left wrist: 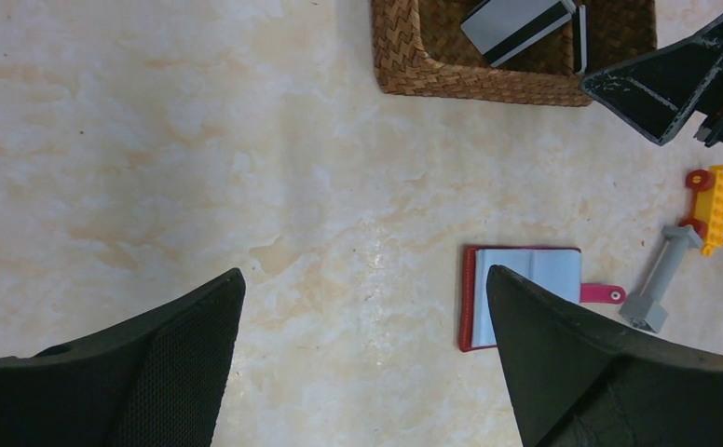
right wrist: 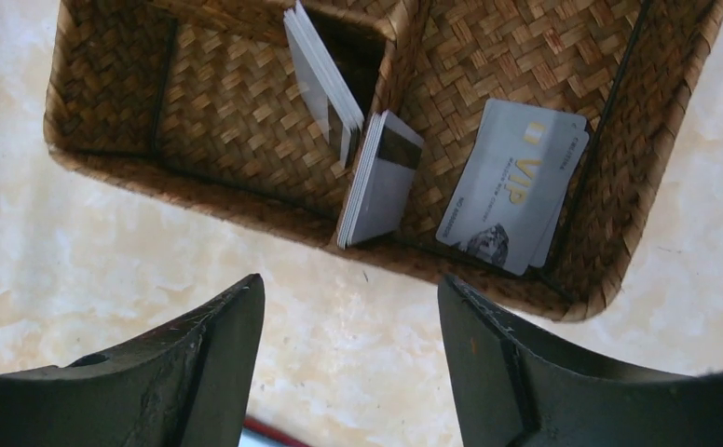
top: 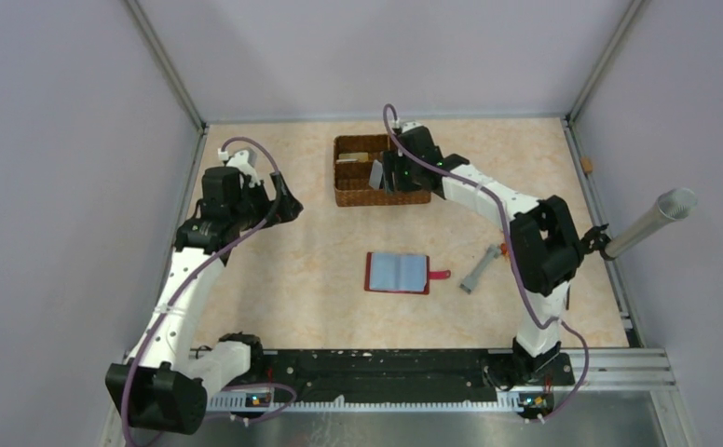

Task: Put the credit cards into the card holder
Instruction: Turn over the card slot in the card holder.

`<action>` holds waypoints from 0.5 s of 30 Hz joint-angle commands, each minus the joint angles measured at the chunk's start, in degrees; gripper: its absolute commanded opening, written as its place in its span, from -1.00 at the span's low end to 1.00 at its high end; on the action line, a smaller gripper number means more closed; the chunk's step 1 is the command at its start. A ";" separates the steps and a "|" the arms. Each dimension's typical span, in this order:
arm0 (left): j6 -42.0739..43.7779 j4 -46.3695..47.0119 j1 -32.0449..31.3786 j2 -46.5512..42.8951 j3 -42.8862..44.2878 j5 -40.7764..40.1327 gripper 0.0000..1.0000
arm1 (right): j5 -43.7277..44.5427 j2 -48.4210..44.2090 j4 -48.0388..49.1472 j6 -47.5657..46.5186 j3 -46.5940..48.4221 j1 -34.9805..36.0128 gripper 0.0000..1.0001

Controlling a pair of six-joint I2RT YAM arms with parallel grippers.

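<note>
The credit cards sit in the brown wicker basket point(right wrist: 246, 121): a grey VIP card point(right wrist: 516, 182) lies flat in the right compartment, a stack with a dark stripe point(right wrist: 381, 177) leans on the divider, another stack point(right wrist: 325, 79) stands behind it. In the top view a card point(top: 377, 172) shows at the basket point(top: 358, 191). The dark red card holder point(top: 397, 273) lies open on the table, clear pockets up; it also shows in the left wrist view point(left wrist: 524, 293). My right gripper point(right wrist: 348, 298) is open and empty, above the basket's near wall. My left gripper point(left wrist: 362, 289) is open and empty, far left point(top: 288, 207).
A grey toy bar point(top: 477, 272) with a yellow and red toy cart point(left wrist: 710, 196) lies right of the card holder. A grey tube point(top: 651, 222) stands at the table's right edge. Metal frame rails border the table.
</note>
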 commanded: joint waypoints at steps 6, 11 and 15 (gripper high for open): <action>3.46 2.64 0.61 -1.57 -2.11 -2.18 0.98 | 0.33 7.62 -1.95 -2.80 11.61 -1.00 0.18; 3.30 2.88 0.73 -2.12 -2.58 -1.64 0.97 | -0.25 11.16 -3.52 -2.11 14.57 -1.00 0.12; 3.45 3.07 0.81 -3.09 -3.09 -2.04 0.97 | -1.38 13.24 -4.01 -1.55 16.14 -0.99 0.14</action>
